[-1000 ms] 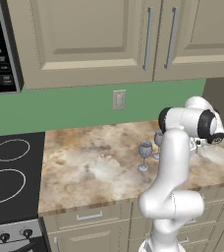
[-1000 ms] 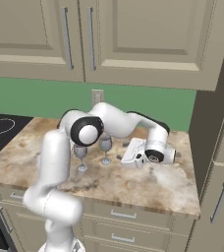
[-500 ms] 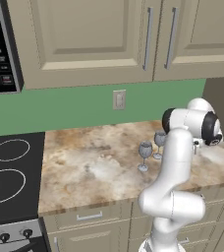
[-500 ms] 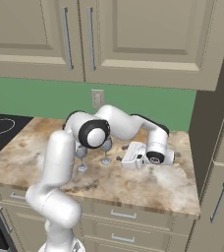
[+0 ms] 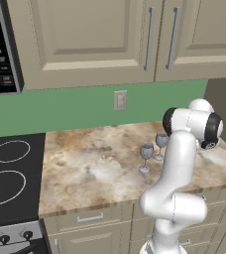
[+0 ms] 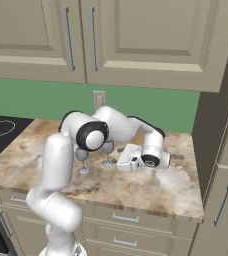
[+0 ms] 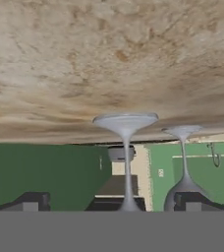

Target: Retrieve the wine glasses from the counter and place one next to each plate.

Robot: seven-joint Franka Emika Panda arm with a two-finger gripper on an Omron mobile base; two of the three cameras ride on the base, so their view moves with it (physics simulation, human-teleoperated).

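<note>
Two grey-blue wine glasses stand upright and close together on the tan stone counter [image 5: 95,168]. In the left base view they are the front glass [image 5: 146,156] and the back glass [image 5: 160,145]. From the right base view my gripper [image 6: 120,161] lies low over the counter, pointing at the nearer glass [image 6: 107,152], with the other glass [image 6: 82,160] beyond. The hand view is rolled upside down: the nearer glass's stem [image 7: 127,167] rises between my spread fingertips [image 7: 29,202], untouched. The gripper is open. The plates are out of view.
A black stovetop [image 5: 6,173] adjoins the counter on the left. Beige upper cabinets [image 5: 100,39] hang overhead, and a wall outlet [image 5: 120,100] sits on the green backsplash. A tall dark-sided cabinet [image 6: 221,100] closes off the counter's right end.
The hand has slid a little along the counter toward the glasses, and the arm's elbow has swung slightly. The glasses have not moved.
</note>
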